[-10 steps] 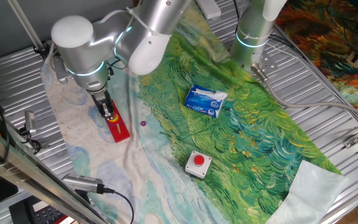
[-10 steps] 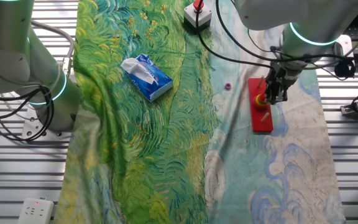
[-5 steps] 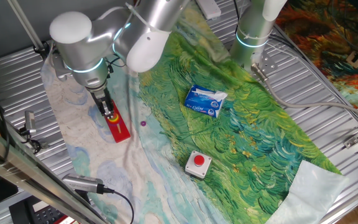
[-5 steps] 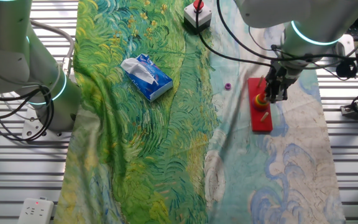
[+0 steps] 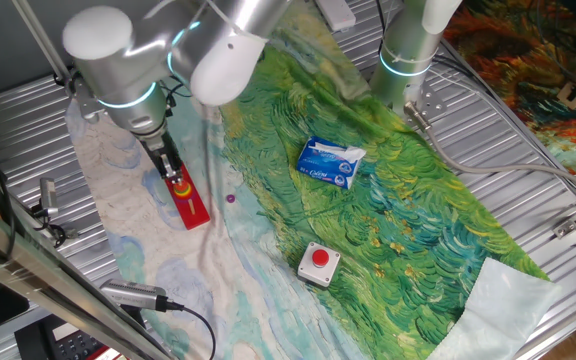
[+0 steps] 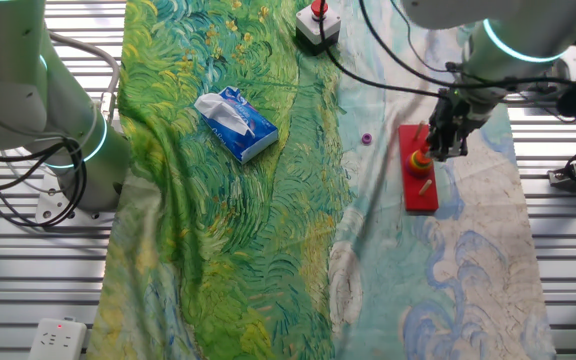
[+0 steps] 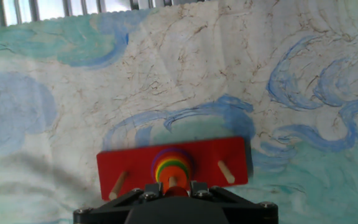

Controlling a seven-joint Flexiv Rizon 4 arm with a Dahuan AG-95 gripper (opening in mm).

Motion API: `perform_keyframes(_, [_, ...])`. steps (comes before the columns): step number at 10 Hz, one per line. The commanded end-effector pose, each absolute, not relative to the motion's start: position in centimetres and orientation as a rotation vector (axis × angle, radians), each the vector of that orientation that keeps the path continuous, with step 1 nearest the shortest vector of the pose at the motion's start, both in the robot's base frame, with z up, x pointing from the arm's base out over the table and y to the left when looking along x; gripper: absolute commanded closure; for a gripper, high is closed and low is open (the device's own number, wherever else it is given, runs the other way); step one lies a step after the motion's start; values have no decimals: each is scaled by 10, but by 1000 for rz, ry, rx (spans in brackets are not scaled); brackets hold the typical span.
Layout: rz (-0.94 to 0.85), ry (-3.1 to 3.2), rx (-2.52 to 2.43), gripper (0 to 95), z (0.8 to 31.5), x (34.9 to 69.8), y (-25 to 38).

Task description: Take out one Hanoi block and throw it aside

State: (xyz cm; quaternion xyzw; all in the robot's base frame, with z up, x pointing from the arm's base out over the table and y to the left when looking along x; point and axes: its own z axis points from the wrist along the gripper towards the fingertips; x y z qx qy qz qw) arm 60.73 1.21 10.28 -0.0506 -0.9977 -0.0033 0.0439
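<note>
This looked like a robotics lab; the worktop (image 5: pixel 528 190) was ribbed aluminium rails draped with a painted cloth (image 5: pixel 418 220); a second robot arm base (image 5: pixel 408 50) with a glowing ring stood mounted there; loose cables (image 6: pixel 28 190) and a power strip (image 6: pixel 53 338) lay about

Two high fixed views from opposite table sides, hand view close above the shared base board (image 7: pixel 174 167).

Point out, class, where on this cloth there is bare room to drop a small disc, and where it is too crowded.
Bare cloth lies between the red base board and the tissue pack, apart from the tiny purple piece, and on the blue-swirl end beyond the board. It is crowded at the board's middle peg, where the gripper hangs over the stacked discs.
</note>
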Motion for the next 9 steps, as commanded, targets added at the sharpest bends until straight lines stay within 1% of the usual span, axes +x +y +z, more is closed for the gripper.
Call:
perform_keyframes(1, [-15, -3024, -148, 950, 106, 603, 13])
perform_keyframes(3, [-34, -3021, -143, 950, 102, 591, 9])
perform_keyframes(4, [-38, -3023, -129, 950, 97, 576, 4])
perform_keyframes(6, [-47, -3026, -100, 950, 90, 562, 0])
perform_keyframes(9, [-50, -3028, -89, 950, 79, 546, 2])
